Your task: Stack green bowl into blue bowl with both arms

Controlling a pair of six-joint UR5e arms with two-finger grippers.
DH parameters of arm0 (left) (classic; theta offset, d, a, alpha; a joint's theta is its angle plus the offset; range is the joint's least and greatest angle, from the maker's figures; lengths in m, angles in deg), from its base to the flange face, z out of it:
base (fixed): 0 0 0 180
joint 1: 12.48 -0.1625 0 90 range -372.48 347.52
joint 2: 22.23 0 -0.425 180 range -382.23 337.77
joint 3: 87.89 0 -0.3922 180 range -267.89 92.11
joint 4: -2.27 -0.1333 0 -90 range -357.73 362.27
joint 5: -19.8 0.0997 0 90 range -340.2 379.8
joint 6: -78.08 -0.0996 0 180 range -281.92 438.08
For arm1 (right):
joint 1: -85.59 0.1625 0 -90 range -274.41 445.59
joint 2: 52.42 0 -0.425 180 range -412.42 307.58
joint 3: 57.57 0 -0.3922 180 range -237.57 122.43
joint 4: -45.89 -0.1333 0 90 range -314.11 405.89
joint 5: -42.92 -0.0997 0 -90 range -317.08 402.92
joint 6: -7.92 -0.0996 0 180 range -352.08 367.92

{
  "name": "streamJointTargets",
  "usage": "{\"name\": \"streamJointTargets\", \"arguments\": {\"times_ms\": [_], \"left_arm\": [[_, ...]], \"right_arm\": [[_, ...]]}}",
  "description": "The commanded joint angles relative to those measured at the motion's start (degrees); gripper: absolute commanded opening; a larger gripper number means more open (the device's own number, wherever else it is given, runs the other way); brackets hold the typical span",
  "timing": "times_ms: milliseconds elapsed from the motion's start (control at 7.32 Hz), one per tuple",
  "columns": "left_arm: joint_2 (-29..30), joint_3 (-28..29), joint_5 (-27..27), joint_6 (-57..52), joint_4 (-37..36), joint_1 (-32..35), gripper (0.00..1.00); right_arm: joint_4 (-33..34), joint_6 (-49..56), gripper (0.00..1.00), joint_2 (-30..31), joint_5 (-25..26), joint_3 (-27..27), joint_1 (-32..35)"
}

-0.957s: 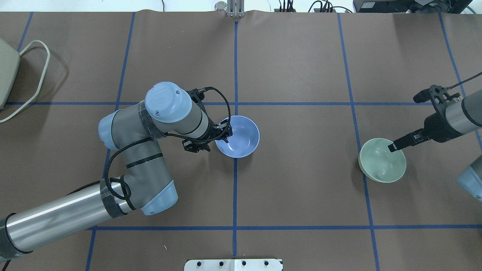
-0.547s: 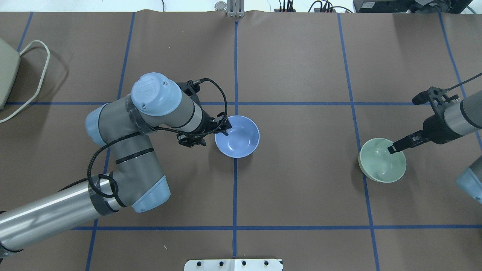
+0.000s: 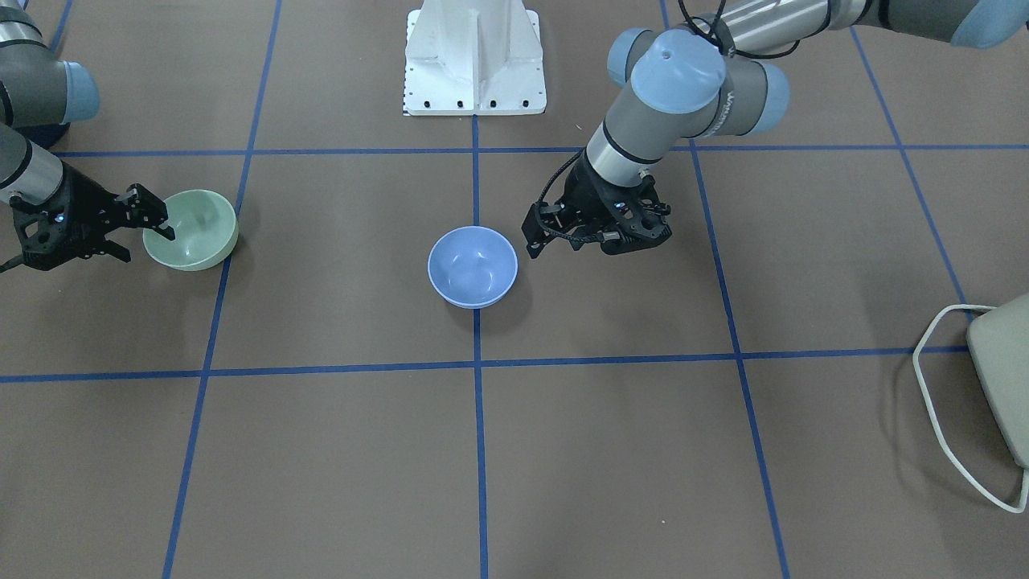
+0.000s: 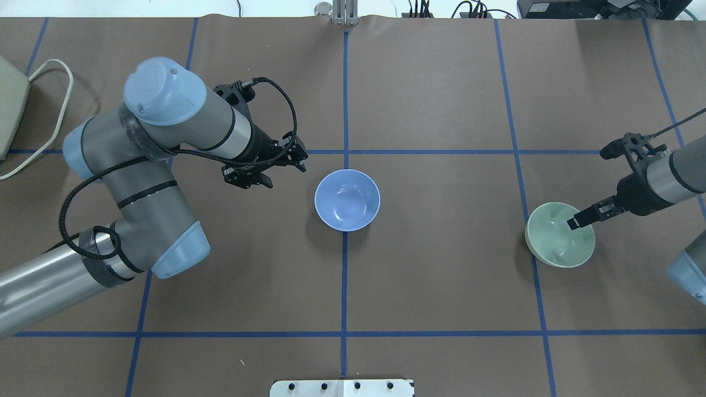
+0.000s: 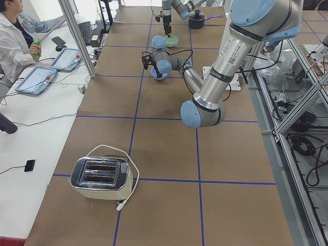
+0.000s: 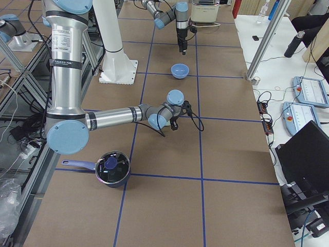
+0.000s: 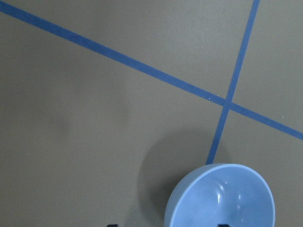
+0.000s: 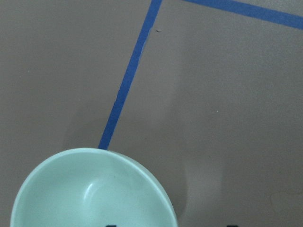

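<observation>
The blue bowl (image 4: pixel 347 199) stands upright and empty at the table's middle, on a tape line; it also shows in the front view (image 3: pixel 472 265) and the left wrist view (image 7: pixel 220 198). My left gripper (image 4: pixel 299 157) hangs open and empty a short way to the bowl's left and far side, apart from it (image 3: pixel 537 237). The green bowl (image 4: pixel 560 242) stands at the right and shows in the right wrist view (image 8: pixel 90 194). My right gripper (image 4: pixel 573 222) is open across the green bowl's (image 3: pixel 191 229) rim, one finger inside and one outside.
A toaster (image 3: pixel 1001 378) with a looped white cord lies at the table's left end. The white pedestal (image 3: pixel 474 56) stands at the near middle. A dark pot with a lid (image 6: pixel 110 167) sits near the right arm's base. Blue tape lines grid the brown cover.
My left gripper has left the blue bowl's rim and drawn back to the left and far side; the bowl stayed put. My right gripper shifted slightly at the green bowl's rim.
</observation>
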Motion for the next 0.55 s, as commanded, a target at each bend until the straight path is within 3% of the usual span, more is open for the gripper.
{"name": "streamJointTargets", "arguments": {"times_ms": [0,410], "left_arm": [[-1.5,-1.4,-1.6,-1.5,-0.1,2.2,0.76],[-8.9,-5.1,-5.6,-11.6,-0.1,7.2,0.75]], "right_arm": [[0.0,-0.1,0.53,-0.2,0.8,0.0,-0.5],[0.0,0.0,0.37,-0.4,1.4,-0.4,-0.8]]}}
